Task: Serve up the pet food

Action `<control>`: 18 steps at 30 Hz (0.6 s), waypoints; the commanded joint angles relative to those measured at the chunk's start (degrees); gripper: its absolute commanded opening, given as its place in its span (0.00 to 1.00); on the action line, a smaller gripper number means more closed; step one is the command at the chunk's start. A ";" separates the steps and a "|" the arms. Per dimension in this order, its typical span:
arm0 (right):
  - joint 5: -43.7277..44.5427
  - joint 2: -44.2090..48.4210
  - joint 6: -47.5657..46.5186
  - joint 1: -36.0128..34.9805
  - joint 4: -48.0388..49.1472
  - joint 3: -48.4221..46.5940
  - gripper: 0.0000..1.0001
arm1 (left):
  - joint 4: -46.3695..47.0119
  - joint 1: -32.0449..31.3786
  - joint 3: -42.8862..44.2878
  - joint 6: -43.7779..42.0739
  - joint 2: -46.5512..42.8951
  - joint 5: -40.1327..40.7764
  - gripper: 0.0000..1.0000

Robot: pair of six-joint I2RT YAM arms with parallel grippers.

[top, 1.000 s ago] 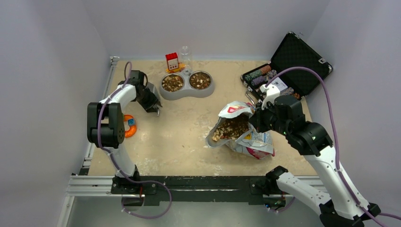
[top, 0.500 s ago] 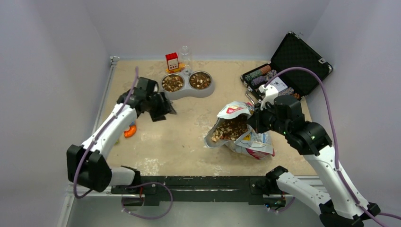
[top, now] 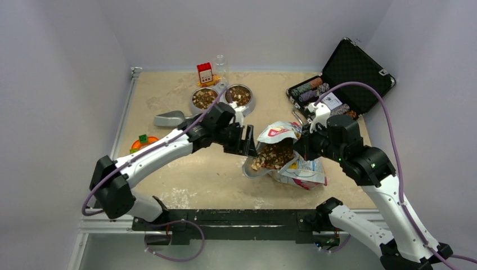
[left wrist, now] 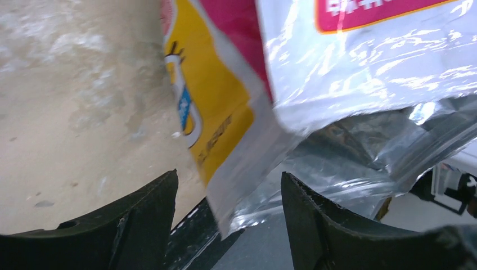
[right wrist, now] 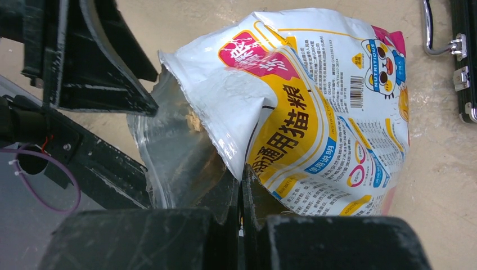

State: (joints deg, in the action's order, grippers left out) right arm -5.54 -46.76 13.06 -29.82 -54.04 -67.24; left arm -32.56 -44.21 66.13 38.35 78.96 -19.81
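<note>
Where the cat-food bag lies on its side right of centre, you have bare table in front of it and to its left. The open poker-chip case crowds the back right corner, and walls close three sides. Your left gripper stands open at the bag's mouth, the bag's edge hanging between its spread fingers. Your right gripper is clamped on the rim at the mouth's right side. Kibble fills the mouth, between both grippers; more sits in the double feeder behind. Count one bag, two filled bowls, and one metal scoop lying left of the feeder.
</note>
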 commanded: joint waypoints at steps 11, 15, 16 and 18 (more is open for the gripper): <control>-2.31 -0.90 2.00 -1.03 -1.16 -3.15 0.00 | -17.69 -7.66 25.97 -1.70 19.45 14.74 0.04; 6.41 -6.16 3.93 -8.45 -2.21 -5.42 0.00 | -25.67 -6.33 30.03 -1.50 18.99 19.44 0.00; 8.89 -8.14 4.37 -11.42 -2.52 -6.42 0.00 | -26.49 -5.66 29.35 -0.39 17.62 19.54 0.00; 12.59 -12.94 5.64 -16.22 -3.81 -10.37 0.00 | -28.35 -4.13 27.97 2.81 14.06 19.55 0.00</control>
State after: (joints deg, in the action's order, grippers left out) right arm 0.40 -52.99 15.44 -38.37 -57.87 -71.11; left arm -52.14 -51.29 92.79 37.80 99.18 -5.19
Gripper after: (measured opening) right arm 0.007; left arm 0.020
